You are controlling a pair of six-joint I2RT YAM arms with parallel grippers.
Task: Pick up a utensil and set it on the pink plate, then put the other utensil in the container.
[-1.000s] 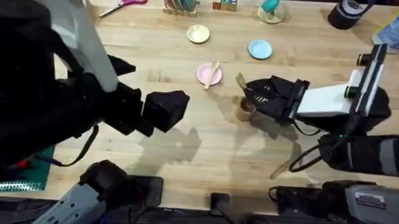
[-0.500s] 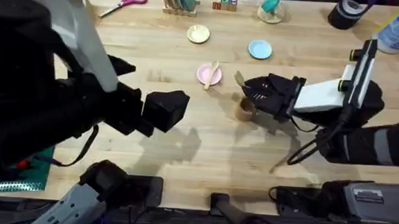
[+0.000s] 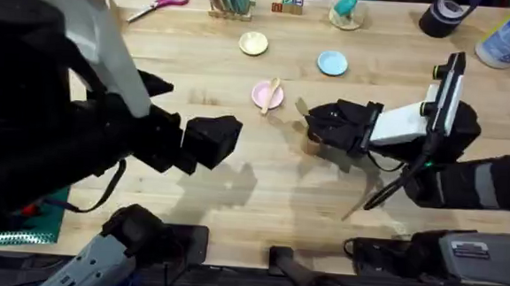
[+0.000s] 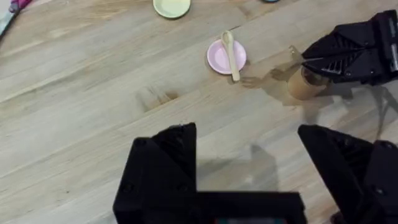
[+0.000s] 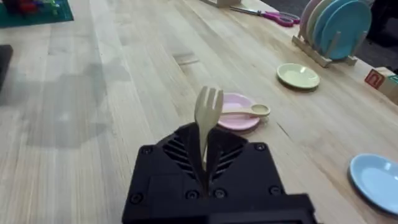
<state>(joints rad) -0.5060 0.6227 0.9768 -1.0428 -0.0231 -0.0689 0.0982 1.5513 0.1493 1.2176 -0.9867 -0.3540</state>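
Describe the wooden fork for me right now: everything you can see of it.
The fork is small and looks like pale wood, with short prongs at one end and a slim handle. The right gripper is shut on its handle, so it stands prongs-up between the black fingers, off the table. In the overhead view its prong end pokes out ahead of the gripper, right by the tan container. It is not in the container yet. Beyond it, the spoon lies across the pink plate.
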